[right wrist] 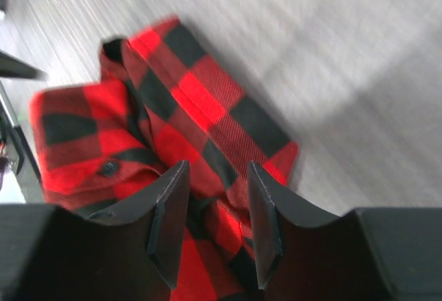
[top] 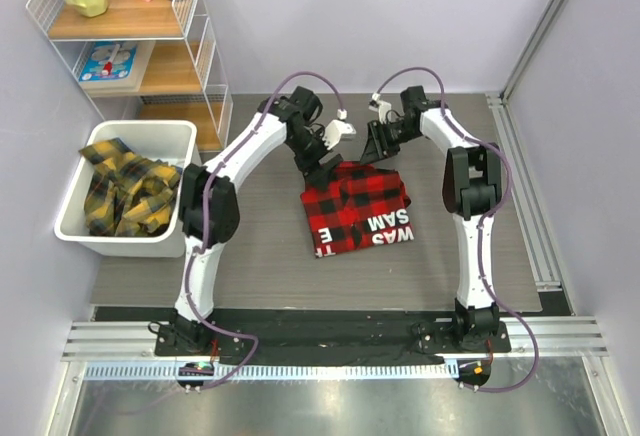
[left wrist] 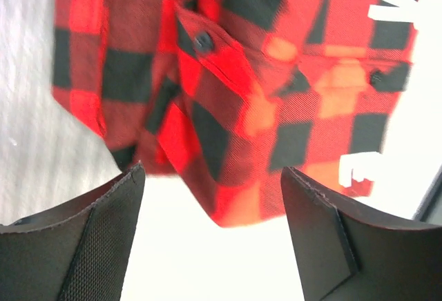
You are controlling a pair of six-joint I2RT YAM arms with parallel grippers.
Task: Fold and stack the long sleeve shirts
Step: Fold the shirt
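Hovering at the far edge of the folded red-and-black shirt (top: 357, 208), mid-table (top: 262, 268), 2 grippers share it in the top view. The left gripper (top: 325, 163) is over the far-left corner and the right gripper (top: 381, 144) is near the middle of the far edge. The lettered edge runs across the near side. Yellow-and-black shirts (top: 125, 194) sit in the white bin (top: 150, 126), well to the left.

Left wrist view: fingers (left wrist: 103, 239) spread wide, holding nothing, with the shirt lying straight ahead.

Right wrist view, blurred: fingers (right wrist: 168, 211) narrowly parted, cloth showing through the gap, no pinch evident.

The right arm looks nearer the cloth.
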